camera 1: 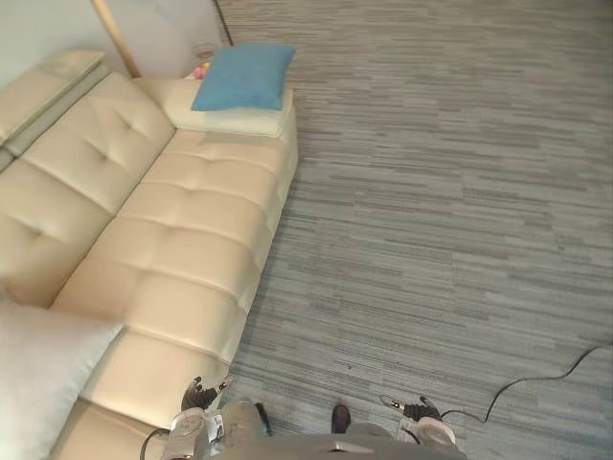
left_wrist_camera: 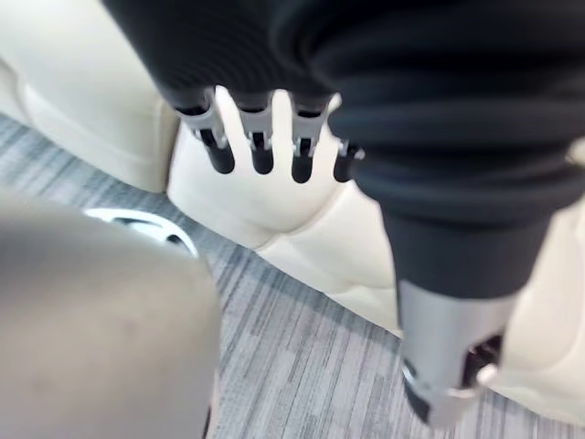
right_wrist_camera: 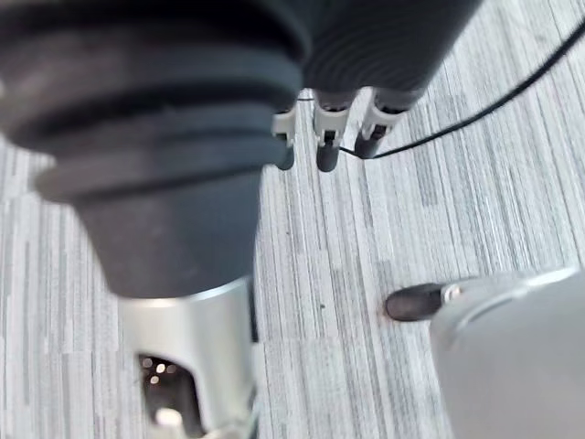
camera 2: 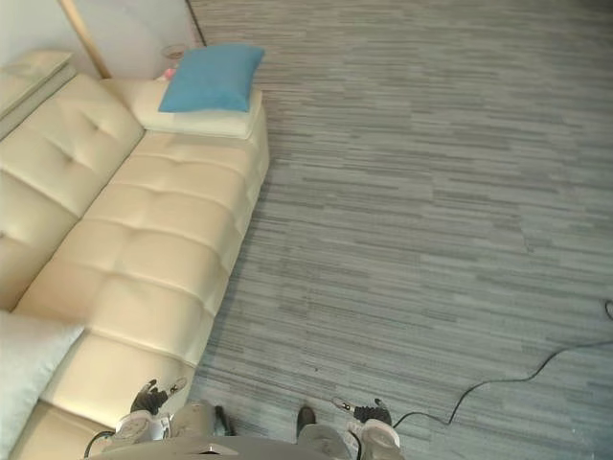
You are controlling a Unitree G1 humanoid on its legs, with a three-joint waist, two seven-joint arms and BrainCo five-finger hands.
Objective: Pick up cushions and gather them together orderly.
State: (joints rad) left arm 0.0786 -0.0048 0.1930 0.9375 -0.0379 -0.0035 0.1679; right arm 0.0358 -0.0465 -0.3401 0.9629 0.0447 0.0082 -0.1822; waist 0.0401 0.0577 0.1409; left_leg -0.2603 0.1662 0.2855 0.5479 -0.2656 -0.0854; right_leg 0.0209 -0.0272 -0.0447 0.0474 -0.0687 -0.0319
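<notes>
Mostly bare grey striped carpet spreads from twelve to four o'clock, and a cream tufted sofa runs from eight to eleven o'clock. A slanted wooden pole stands behind the sofa's far end, with a small pink object near it, too small to identify. At eleven o'clock on the sofa, a blue cushion lies flat on top of the cream armrest. A pale grey cushion rests on the near end at eight o'clock. The left hand hangs just beside the sofa's near front edge, fingers loosely straight, holding nothing. The grey cushion is near it toward nine o'clock, and the blue one is well apart. The right hand hangs over carpet at five o'clock, fingers relaxed and empty.
</notes>
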